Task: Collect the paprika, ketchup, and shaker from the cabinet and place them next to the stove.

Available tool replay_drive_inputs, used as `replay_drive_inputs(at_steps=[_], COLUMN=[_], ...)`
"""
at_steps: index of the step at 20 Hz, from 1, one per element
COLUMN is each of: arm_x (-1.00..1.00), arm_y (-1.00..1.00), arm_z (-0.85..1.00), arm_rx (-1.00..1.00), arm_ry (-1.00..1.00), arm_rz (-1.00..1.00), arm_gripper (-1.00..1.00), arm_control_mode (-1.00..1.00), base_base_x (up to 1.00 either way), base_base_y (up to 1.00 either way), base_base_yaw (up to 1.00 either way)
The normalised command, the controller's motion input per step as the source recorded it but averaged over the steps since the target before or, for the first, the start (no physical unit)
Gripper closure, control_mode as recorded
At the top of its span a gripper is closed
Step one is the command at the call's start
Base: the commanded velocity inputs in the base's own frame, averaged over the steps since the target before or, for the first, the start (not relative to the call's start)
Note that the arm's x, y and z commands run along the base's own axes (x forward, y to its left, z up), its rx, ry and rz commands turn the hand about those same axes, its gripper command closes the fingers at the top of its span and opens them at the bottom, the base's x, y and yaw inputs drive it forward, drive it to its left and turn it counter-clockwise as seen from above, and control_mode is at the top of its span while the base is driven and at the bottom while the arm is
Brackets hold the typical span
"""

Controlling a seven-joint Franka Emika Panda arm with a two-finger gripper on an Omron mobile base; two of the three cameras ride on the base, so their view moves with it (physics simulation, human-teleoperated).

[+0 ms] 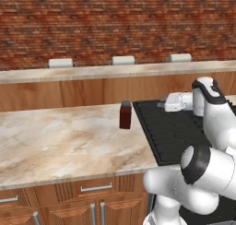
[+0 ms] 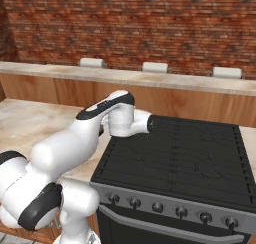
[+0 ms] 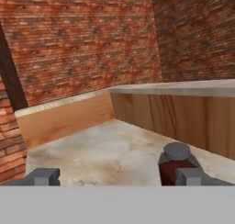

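Observation:
The paprika (image 1: 125, 114), a dark red jar with a dark cap, stands upright on the marble counter (image 1: 60, 136) just left of the black stove (image 1: 170, 132). My gripper (image 1: 161, 101) hovers over the stove's back left corner, pointing left toward the jar and a short way from it. In the hand view the gripper (image 3: 117, 177) is open with nothing between its fingertips, and the paprika (image 3: 176, 165) stands just behind the right fingertip (image 3: 190, 176). The stove (image 2: 170, 153) shows its knobs (image 2: 157, 207) along the front. The ketchup, shaker and cabinet are out of view.
A raised wooden ledge with a marble top (image 1: 115, 72) runs behind the counter, with three white seat backs showing behind it, in front of the brick wall. Base drawers (image 1: 94, 188) sit below the counter. My own arm (image 2: 85, 133) crosses the counter left of the stove.

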Motion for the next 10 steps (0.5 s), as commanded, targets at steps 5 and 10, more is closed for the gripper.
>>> replay_drive_inputs(at_steps=[5,10], arm_x=[-0.74,-0.6], arm_y=[0.03,0.07], arm_z=[0.53,0.63], arm_rx=[0.0,0.0], arm_ry=[0.17,0.23], arm_rz=[-0.31,-0.32], arm_gripper=[-1.0,-1.0], arm_control_mode=[-1.0,-1.0], base_base_x=[0.0,0.0], base_base_y=[0.0,0.0], base_base_yaw=[0.0,0.0])
